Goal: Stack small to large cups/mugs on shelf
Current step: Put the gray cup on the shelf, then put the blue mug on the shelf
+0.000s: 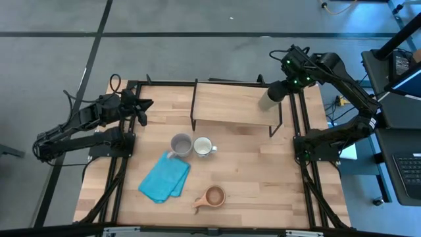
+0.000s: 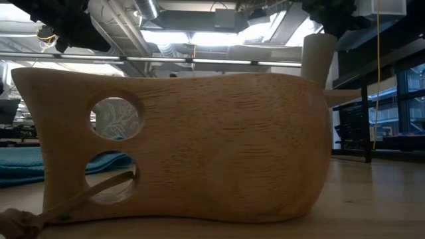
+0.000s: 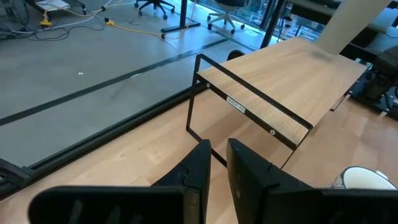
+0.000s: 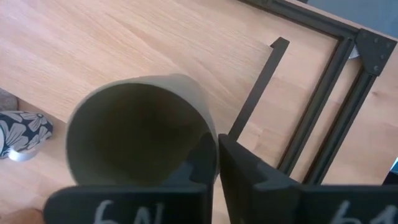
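**Tumbler held at the shelf's right end; three cups on the table**

Nearest the front edge of the table (image 1: 263,191) lies the small brown wooden cup (image 1: 214,195), its stub handle pointing toward the blue cloth (image 1: 164,178). It is open-topped and looks empty. In the low view the same cup (image 2: 192,146) fills most of the picture, pale grained wood with two round holes through its handle and a cord tied there.

Farther back, just past the cloth, the grey mug (image 1: 181,144) and the white mug (image 1: 202,147) stand upright side by side, nearly touching; what is in them cannot be made out from above.

Behind them stands the shelf (image 1: 233,105), a light board on thin black legs. At its right end the right gripper (image 1: 284,84) is clamped on the rim of the olive-green tumbler (image 1: 271,96), one finger inside and one outside. The right wrist view looks down into the tumbler (image 4: 140,130): a plain, handleless, matt olive wall with nothing inside. Whether its base touches the board cannot be told.

The left gripper (image 1: 139,108) waits at the table's far left corner, fingers (image 3: 252,180) a narrow gap apart, holding nothing.
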{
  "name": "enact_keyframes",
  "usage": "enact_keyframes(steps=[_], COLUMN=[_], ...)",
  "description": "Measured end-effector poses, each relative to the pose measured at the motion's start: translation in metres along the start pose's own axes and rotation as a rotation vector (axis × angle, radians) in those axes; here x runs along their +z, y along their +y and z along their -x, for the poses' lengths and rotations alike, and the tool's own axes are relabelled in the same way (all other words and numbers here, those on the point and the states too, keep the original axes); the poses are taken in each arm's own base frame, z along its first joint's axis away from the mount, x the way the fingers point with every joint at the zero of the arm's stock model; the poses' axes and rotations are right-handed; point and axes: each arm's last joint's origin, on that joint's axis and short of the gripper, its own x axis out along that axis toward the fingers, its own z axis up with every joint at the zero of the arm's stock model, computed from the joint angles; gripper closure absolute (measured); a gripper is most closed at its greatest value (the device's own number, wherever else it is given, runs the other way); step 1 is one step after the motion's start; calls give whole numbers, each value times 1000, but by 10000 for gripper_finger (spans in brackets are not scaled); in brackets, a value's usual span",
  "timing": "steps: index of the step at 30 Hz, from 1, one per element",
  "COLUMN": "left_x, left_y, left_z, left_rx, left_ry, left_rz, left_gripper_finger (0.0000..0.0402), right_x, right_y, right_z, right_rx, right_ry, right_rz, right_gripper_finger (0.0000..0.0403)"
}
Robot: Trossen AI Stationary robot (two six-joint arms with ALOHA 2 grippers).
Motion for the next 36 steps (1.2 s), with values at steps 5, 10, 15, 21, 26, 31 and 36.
enact_keyframes(steps=[5, 10, 15, 21, 26, 31, 36], left_x=[0, 0, 0, 0, 2, 7, 7], left_y=[0, 1, 1, 1, 0, -1, -1], left_z=[0, 0, 0, 0, 0, 0, 0], left_rx=[2, 23, 24, 24, 19, 4, 3], left_ry=[0, -7, -7, -7, -22, -74, -80], left_rz=[0, 0, 0, 0, 4, 12, 13], left_gripper_finger=[355, 355, 355, 355, 355, 355, 355], right_x=[0, 0, 0, -6, -19, -36, -51], right_y=[0, 0, 0, -4, -11, -8, 4], right_z=[0, 0, 0, 9, 24, 37, 42], right_rx=[0, 0, -10, -11, 20, 122, 219], right_ry=[-1, -1, -6, -43, -96, -101, -56], right_rz=[-2, -1, 2, 26, 32, 76, 92], right_gripper_finger=[349, 324, 318, 318, 318, 318, 318])
